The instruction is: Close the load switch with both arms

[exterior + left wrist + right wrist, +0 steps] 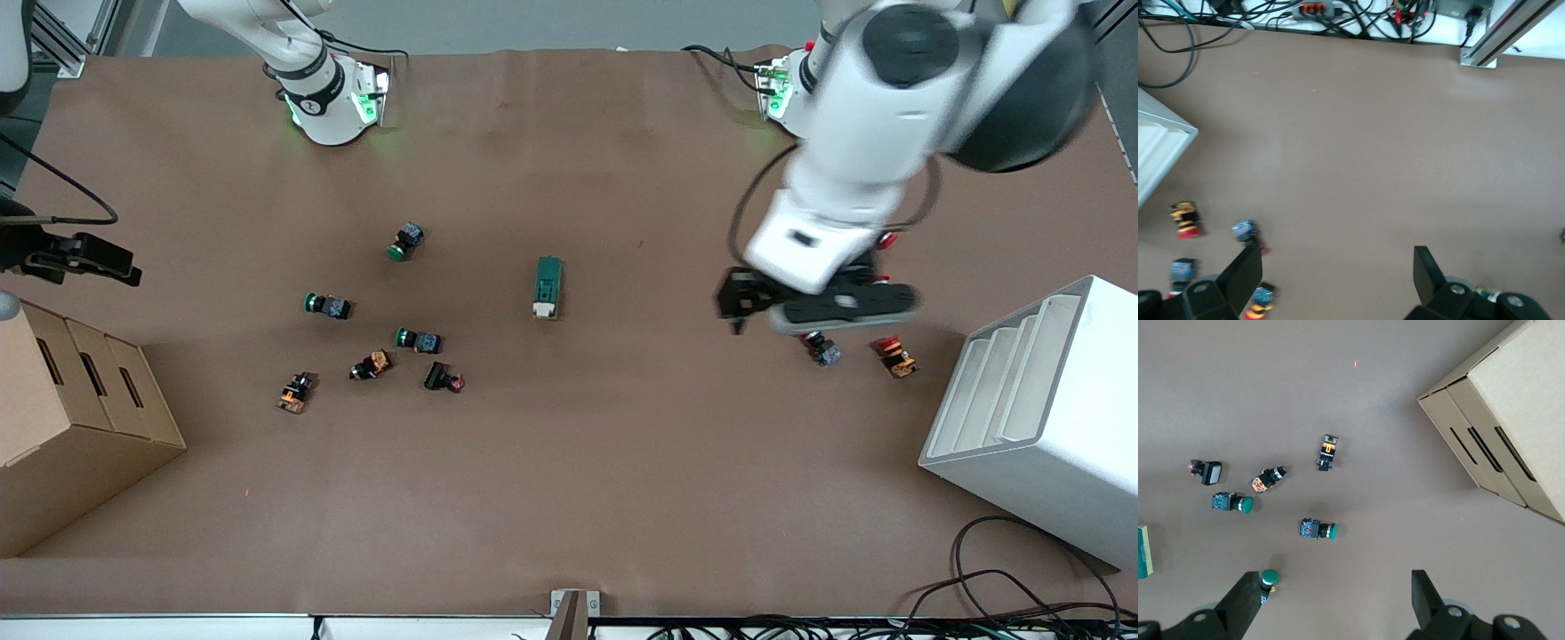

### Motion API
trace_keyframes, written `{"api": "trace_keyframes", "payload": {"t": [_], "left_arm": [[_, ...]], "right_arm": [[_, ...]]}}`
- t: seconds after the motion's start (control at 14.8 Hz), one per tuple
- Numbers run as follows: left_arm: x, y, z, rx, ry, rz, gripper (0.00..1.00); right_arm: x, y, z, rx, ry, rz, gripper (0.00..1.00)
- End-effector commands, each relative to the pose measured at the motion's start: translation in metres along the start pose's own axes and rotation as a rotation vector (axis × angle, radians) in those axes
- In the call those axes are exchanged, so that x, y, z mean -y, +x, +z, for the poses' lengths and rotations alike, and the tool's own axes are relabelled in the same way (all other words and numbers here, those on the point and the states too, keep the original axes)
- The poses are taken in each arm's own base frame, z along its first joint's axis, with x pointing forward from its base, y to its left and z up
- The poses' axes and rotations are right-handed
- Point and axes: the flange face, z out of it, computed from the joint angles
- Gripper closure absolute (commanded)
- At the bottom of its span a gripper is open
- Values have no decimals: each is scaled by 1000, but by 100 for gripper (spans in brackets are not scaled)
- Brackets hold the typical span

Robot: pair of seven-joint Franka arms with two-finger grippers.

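White rack [1040, 418] nearest the camera, at the left arm's end. Left gripper [1331, 277] fingers spread, empty, over red buttons [896, 356]. Right gripper [1328, 600] likewise spread, over green buttons [1318, 529]. Load switch [548, 287] sits untouched mid-table. Risk: a descent could knock nearby buttons.

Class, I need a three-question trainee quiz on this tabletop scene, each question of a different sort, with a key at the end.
1. True or false: the right claw grips the load switch.
2. Multiple choice: how does the left claw stand? A) open, holding nothing; B) shut on the load switch; C) shut on a green push button.
3. Fill in: the load switch's white handle end lies ______ to the front camera than its green end.

Key: 1 false; 2 A; 3 nearer.
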Motion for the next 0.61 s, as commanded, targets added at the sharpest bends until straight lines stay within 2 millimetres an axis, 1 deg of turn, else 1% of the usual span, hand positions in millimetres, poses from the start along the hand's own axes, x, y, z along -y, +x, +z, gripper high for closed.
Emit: {"api": "trace_keyframes", "payload": {"t": [0.0, 0.13, 0.2, 0.27, 0.34, 0.4, 0.47, 0.54], "left_arm": [[63, 2, -34, 45, -32, 79, 0], [93, -6, -44, 102, 3, 145, 0], [109, -12, -52, 130, 17, 149, 0], [122, -18, -55, 148, 20, 148, 0], [141, -22, -59, 154, 10, 126, 0], [153, -27, -58, 166, -8, 128, 0], [162, -31, -60, 171, -23, 156, 0], [170, -38, -61, 180, -21, 190, 0]], "right_arm": [[1, -2, -4, 29, 16, 5, 0], [1, -5, -4, 41, 19, 2, 0], [-1, -9, -1, 79, 22, 6, 0], [-1, -13, -1, 96, 23, 4, 0], [-2, -14, -4, 90, 23, 4, 0], [-4, -15, -4, 90, 26, 5, 0], [-7, -19, -10, 77, 26, 10, 0], [-7, -20, -10, 77, 25, 8, 0]]}}
